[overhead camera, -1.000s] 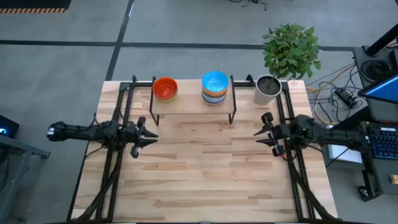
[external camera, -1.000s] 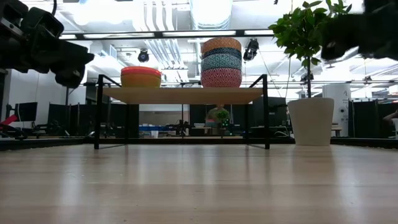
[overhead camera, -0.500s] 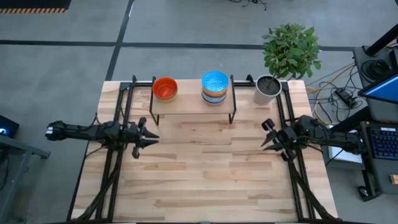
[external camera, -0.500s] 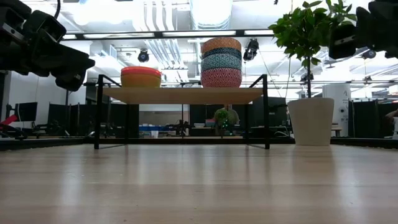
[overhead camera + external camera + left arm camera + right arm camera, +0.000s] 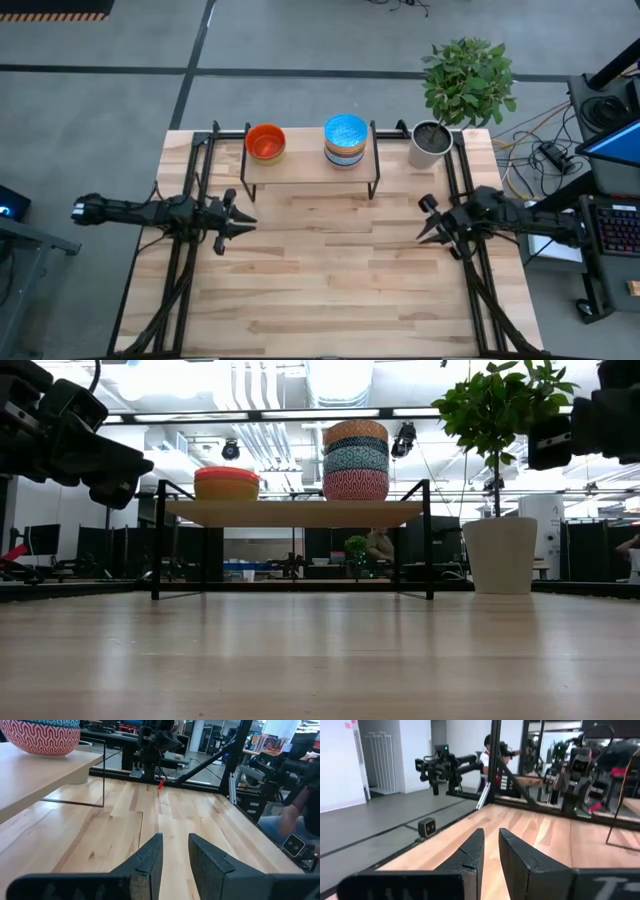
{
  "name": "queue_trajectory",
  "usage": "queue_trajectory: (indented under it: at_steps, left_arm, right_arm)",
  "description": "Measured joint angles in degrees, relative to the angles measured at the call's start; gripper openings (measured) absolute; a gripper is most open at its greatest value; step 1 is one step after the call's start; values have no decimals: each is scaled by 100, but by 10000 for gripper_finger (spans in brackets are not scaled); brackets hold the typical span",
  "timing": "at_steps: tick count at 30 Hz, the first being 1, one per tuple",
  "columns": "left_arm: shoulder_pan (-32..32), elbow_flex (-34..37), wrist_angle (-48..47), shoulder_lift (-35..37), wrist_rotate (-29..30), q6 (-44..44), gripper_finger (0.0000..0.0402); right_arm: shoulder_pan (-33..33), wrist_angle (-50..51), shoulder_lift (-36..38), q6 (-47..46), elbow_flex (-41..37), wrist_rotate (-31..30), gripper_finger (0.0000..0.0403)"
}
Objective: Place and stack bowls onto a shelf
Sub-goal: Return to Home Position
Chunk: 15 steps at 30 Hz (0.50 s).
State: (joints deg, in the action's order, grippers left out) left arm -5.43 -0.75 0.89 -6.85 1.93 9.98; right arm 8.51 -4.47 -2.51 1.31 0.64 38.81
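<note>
Low light-wood shelf (image 5: 310, 169) carries two bowl stacks (image 5: 346, 141). Left gripper (image 5: 238, 222), right gripper (image 5: 428, 222) hover apart, fingers slightly parted, grasping nothing.

Orange-red bowl (image 5: 265, 142) and blue-topped patterned stack (image 5: 346, 140) on pale wooden shelf (image 5: 300, 166).
</note>
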Motion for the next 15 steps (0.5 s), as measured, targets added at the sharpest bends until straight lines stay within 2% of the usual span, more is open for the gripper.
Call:
queue_trajectory:
  at_steps: [15]
  left_arm:
    - [2,0,0,-20,0,0,76]
  right_arm:
    - [0,43,-289,16,-2,-2,47]
